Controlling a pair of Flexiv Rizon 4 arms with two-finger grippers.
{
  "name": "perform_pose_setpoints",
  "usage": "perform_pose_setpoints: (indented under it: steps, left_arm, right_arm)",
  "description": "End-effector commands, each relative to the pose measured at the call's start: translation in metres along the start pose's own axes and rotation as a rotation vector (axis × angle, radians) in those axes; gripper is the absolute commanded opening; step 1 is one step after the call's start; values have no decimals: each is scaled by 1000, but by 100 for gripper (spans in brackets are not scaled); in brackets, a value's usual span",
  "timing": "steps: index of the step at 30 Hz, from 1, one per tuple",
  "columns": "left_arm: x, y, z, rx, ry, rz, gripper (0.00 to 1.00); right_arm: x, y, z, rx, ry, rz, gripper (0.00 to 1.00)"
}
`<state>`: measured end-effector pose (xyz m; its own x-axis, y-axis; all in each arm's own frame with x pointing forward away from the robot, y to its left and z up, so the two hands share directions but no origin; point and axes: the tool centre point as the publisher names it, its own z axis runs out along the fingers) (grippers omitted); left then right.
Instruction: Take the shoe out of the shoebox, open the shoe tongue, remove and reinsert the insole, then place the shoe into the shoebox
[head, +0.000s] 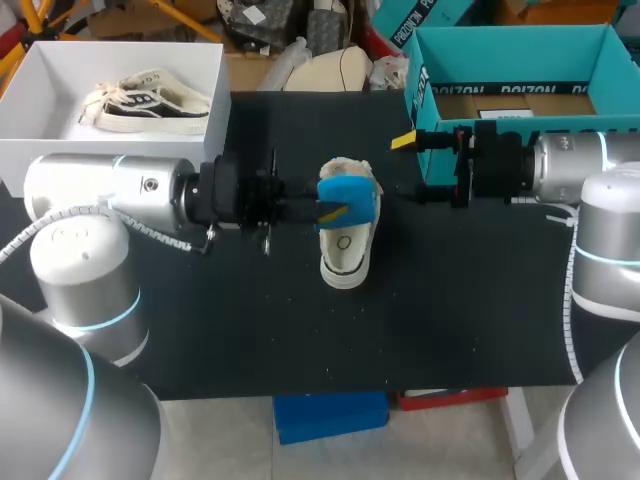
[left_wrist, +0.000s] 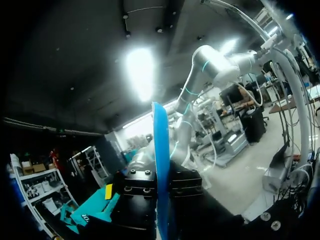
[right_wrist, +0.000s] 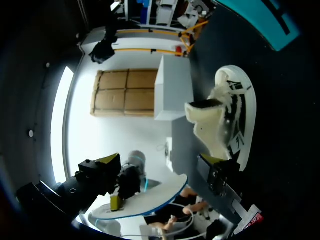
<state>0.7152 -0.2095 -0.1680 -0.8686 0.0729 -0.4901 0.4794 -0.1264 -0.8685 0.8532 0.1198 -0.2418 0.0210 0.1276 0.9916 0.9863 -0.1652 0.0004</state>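
The shoe (head: 345, 255) lies on the black worktop (head: 300, 340), outside both boxes. Its toe points toward the far edge, and its tongue (right_wrist: 207, 125) is pulled up so the opening is clear. The blue insole (head: 350, 197) is out of the shoe and hangs just over that opening, clamped edge-on between the fingers of the left tool (head: 325, 210). Held there, it still has to be turned over to go back in. The right tool (head: 412, 167) hovers just beside the shoe with its fingers apart and empty, likely to steady the shoe. The teal shoebox (head: 510, 60) beyond holds no shoe, only brown card on its floor. The white box (head: 100, 155), well apart on the left, holds a second shoe (head: 150, 100).
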Motion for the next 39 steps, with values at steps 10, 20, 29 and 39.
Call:
perform_pose_setpoints:
  steps: [10,20,29,39]
  left_arm:
    - [-24,57,-3,59,136,615,0]
    - [-26,71,-6,38,212,705,0]
    - [-21,67,-7,64,190,761,0]
    - [10,85,-16,85,115,1029,0]
  right_arm:
    - [-1,0,1,-3,1,0,100]
    - [-1,0,1,-3,1,0,100]
    - [-1,0,1,-3,1,0,100]
    - [-1,0,1,-3,1,0,100]
